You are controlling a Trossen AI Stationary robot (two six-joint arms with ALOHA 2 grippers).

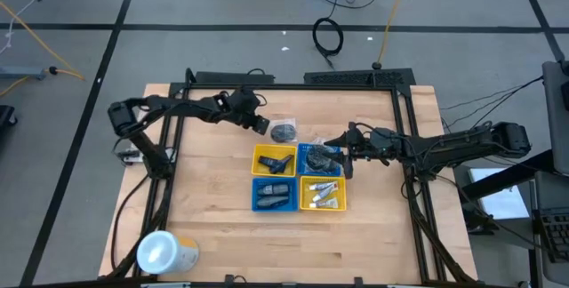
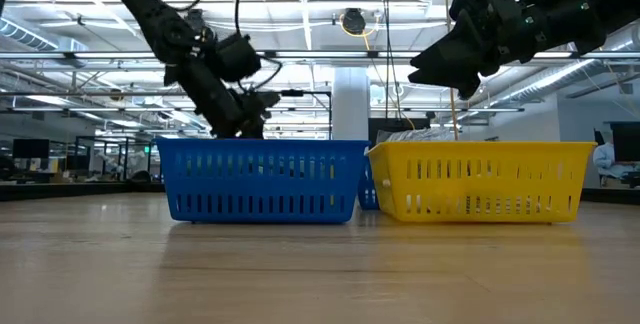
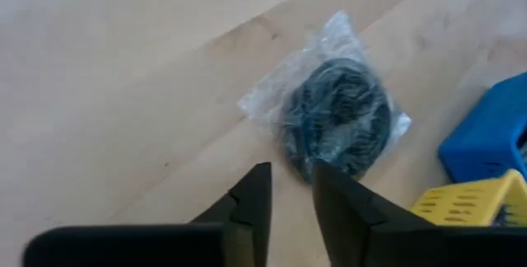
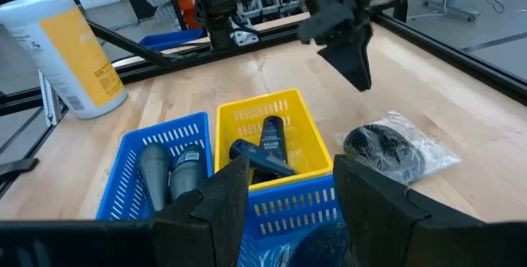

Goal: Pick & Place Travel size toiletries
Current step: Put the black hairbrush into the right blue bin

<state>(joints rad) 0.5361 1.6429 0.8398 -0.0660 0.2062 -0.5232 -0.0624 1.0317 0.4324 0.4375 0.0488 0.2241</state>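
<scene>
A dark grey round piece in a clear wrapper (image 1: 284, 132) (image 3: 338, 119) (image 4: 387, 147) lies flat on the wood, just beyond the four trays. My left gripper (image 1: 260, 124) (image 3: 290, 193) hovers to its left, open by a narrow gap, with its fingertips just short of the wrapper. My right gripper (image 1: 342, 150) (image 4: 288, 193) is open above the far blue tray (image 1: 320, 159), which holds dark wrapped pieces. The far yellow tray (image 4: 263, 147) holds small dark bottles. Grey tubes lie in the near blue tray (image 4: 169, 168), and small white tubes lie in the near yellow tray (image 1: 322, 193).
The four trays stand as a tight square at mid-table. A large yellow cylinder with a white top (image 1: 164, 252) (image 4: 70, 53) sits near the table's near left corner. A black frame (image 1: 404, 137) runs along the table's edges. Bare wood lies near and left of the trays.
</scene>
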